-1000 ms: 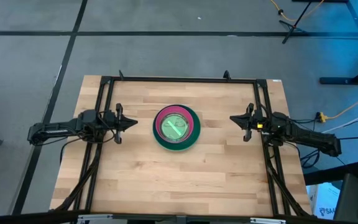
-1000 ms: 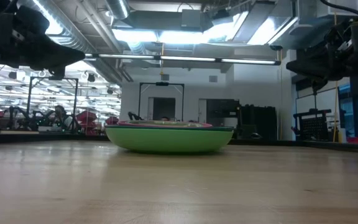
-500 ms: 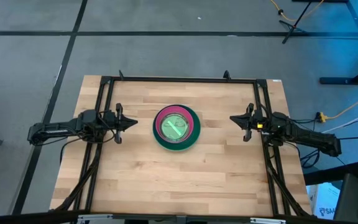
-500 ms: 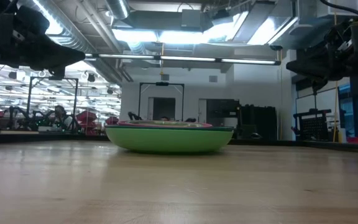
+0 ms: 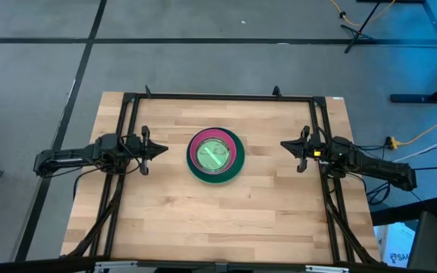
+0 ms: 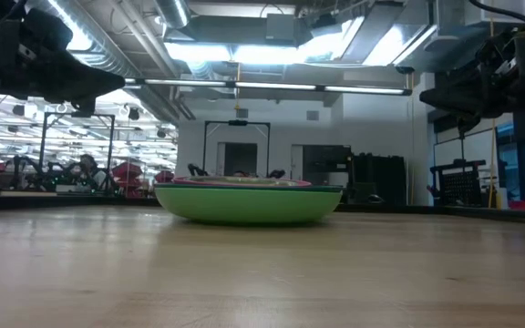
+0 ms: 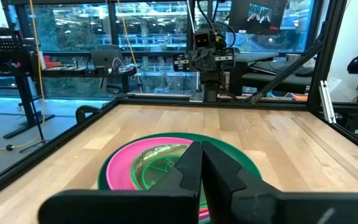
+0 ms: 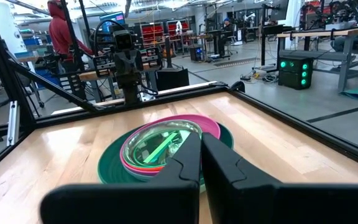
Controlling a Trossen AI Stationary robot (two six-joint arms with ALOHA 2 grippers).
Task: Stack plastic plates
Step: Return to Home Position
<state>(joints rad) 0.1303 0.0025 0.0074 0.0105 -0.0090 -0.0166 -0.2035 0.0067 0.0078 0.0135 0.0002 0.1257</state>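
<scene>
The plastic plates stand in one stack at the middle of the wooden table: a dark green plate at the bottom, a magenta one on it, translucent green ones on top. The low view shows the stack resting flat on the table by a light green underside. My left gripper hangs shut and level above the table, left of the stack and apart from it. My right gripper hangs shut and level to the stack's right, also apart. Each wrist view looks past shut fingers onto the stack.
A black frame runs along the table's far edge and down both sides. Bare wood lies between the stack and the near edge. A person in a red hooded top stands in the room beyond the table.
</scene>
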